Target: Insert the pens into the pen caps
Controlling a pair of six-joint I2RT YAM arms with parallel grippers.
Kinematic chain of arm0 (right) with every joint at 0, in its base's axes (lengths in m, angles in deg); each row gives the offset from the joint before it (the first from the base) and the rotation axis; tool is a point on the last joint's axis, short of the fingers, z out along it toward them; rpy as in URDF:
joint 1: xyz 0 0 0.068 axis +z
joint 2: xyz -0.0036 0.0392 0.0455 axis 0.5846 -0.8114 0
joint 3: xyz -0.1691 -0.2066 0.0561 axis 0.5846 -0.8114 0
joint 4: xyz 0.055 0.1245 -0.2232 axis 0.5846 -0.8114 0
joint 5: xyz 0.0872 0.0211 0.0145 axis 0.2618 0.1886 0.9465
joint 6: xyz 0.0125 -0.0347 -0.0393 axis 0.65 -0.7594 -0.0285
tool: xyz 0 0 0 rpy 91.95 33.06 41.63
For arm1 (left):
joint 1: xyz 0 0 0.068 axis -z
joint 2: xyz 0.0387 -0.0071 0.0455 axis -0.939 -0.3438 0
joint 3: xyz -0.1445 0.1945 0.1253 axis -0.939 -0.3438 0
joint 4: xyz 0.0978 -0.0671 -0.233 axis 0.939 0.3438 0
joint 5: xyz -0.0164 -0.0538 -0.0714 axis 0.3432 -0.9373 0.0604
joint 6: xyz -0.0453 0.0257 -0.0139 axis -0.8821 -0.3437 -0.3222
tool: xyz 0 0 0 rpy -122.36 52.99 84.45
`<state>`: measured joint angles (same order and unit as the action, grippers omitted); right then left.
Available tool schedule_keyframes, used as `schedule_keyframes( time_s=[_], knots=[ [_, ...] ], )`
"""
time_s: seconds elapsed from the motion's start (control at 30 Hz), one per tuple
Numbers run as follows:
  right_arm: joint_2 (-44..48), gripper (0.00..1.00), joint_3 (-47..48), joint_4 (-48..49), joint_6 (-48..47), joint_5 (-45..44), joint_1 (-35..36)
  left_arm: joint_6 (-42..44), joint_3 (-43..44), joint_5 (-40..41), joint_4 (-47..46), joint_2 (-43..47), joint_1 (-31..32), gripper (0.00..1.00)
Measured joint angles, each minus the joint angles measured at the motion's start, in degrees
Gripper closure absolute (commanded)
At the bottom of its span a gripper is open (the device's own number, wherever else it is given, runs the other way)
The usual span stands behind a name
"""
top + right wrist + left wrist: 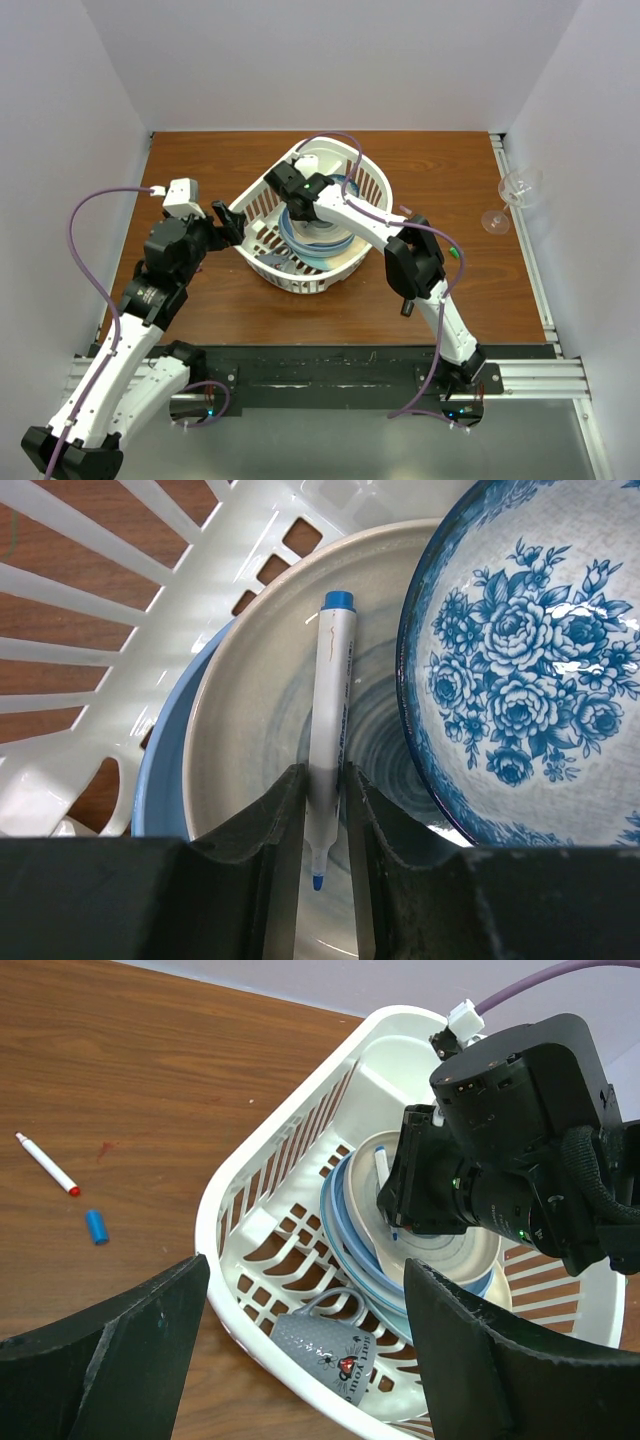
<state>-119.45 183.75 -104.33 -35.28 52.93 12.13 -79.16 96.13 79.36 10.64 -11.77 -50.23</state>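
Risk of thin white blue-tipped plastic pen (333, 680) slipping from narrow pinch of right gripper (322, 780), given slick barrel and glazed pale bowl (240, 700).

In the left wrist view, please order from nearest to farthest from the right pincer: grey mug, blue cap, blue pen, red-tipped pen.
1. blue pen, between the fingers of the right pincer
2. grey mug, low in the basket
3. blue cap, on the table, left
4. red-tipped pen, farthest left

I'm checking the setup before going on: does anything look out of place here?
A blue pen is held in the right gripper inside the white basket, an odd place for it. The wine glass near the table's right edge stands upright.
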Motion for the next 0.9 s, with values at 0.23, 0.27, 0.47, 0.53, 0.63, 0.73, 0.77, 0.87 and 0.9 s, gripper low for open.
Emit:
schedule_keyframes(
  time_s=[0.23, 0.27, 0.47, 0.53, 0.63, 0.73, 0.77, 0.87, 0.9],
  knots=[
    [0.0, 0.93, -0.1, 0.4, -1.5, 0.0, 0.0, 0.0, 0.0, 0.0, 0.0, 0.2, 0.0, 0.16],
    [0.0, 0.94, -0.2, 0.8, -1.9, 0.0, 0.0, 0.0, 0.0, 0.0, 0.0, 0.2, 0.0, 0.17],
    [2.7, 0.98, -5.2, 5.7, -5.1, 1.6, 0.0, 0.0, 0.3, -0.3, 0.1, -1.3, 0.0, 0.18],
    [4.4, 0.98, -7.9, 8.0, -6.0, 2.6, 0.0, -0.1, 1.0, -0.6, 0.1, -2.6, 0.0, 0.18],
    [7.4, 0.99, -12.1, 11.1, -7.3, 4.3, 0.0, -0.6, 2.2, -1.5, 0.2, -4.8, 0.0, 0.19],
    [10.4, 0.99, -15.0, 14.0, -8.5, 5.6, 0.0, -1.6, 4.1, -3.2, 0.2, -7.6, 0.0, 0.21],
    [11.5, 0.99, -15.7, 14.7, -8.7, 6.1, 0.0, -1.8, 4.5, -3.6, 0.2, -8.2, 0.0, 0.21],
    [15.5, 0.99, -19.1, 17.8, -9.3, 7.2, 0.0, -3.1, 5.9, -5.3, -0.2, -10.3, 0.0, 0.21],
    [16.9, 0.99, -20.1, 18.7, -9.4, 7.6, 0.0, -3.6, 6.2, -6.1, -0.5, -10.9, 0.0, 0.21]
  ],
)
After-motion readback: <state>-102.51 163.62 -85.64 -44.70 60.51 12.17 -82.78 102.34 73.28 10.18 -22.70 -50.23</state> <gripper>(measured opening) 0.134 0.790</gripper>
